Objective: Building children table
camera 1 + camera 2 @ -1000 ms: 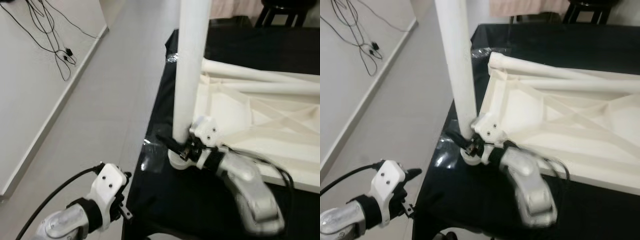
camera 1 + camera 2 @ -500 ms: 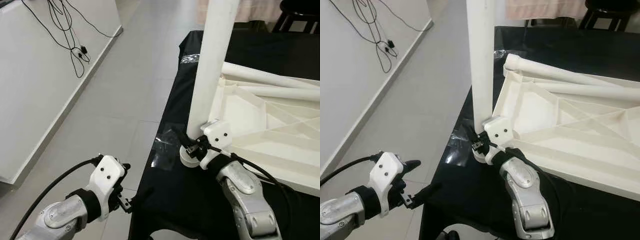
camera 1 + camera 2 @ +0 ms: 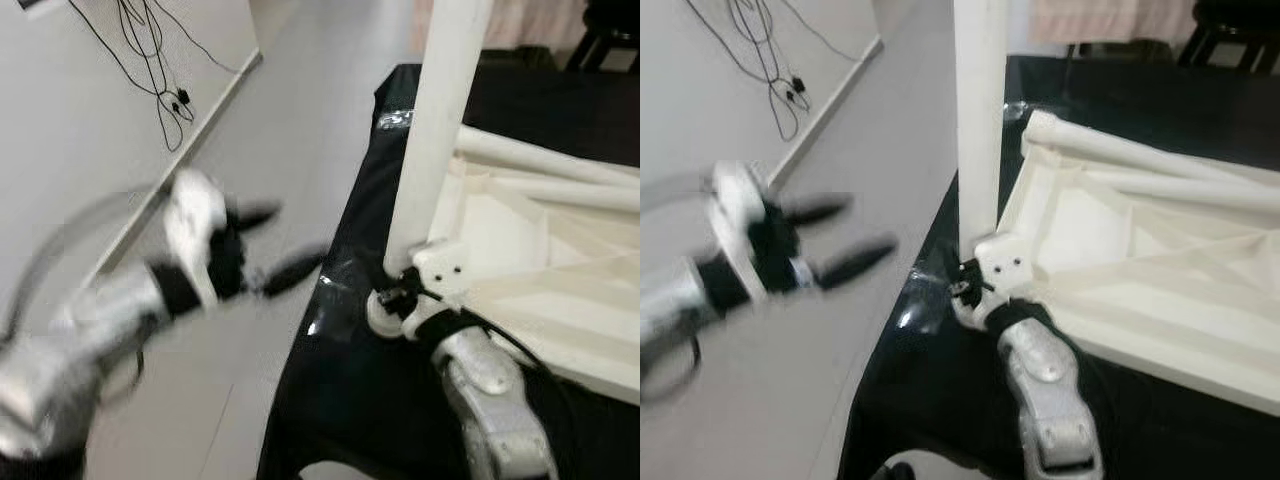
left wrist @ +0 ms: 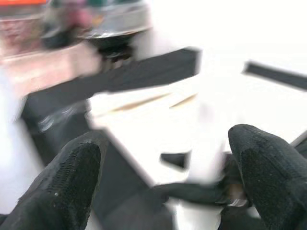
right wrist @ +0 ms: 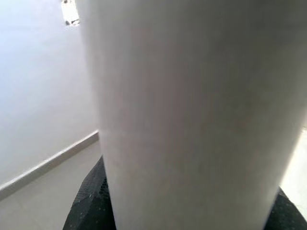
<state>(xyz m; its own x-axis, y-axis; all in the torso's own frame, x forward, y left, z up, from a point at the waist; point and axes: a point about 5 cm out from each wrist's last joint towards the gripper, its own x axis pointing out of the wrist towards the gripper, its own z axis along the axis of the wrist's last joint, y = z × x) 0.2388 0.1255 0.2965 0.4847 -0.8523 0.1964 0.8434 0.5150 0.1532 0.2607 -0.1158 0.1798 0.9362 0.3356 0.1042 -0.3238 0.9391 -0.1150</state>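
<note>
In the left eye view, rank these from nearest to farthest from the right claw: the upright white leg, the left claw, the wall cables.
1. Upright white leg: gripped at its base by the right claw.
2. Left claw: raised over the floor, to the robot's left of the table edge.
3. Wall cables: far left, on the white wall.

Smooth white plastic leg [image 3: 980, 110], black cloth [image 3: 930, 370]

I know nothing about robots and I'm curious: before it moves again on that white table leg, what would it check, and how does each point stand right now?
1. Right gripper at the base of the tall white cylindrical table leg: ok.
2. Leg standing upright: ok.
3. Leg seated in the corner of the overturned white plastic tabletop: cannot tell.
4. Left gripper fingers open, apart from the leg: ok.
5. Sharp view of the left gripper: not ok, blurred.
</note>
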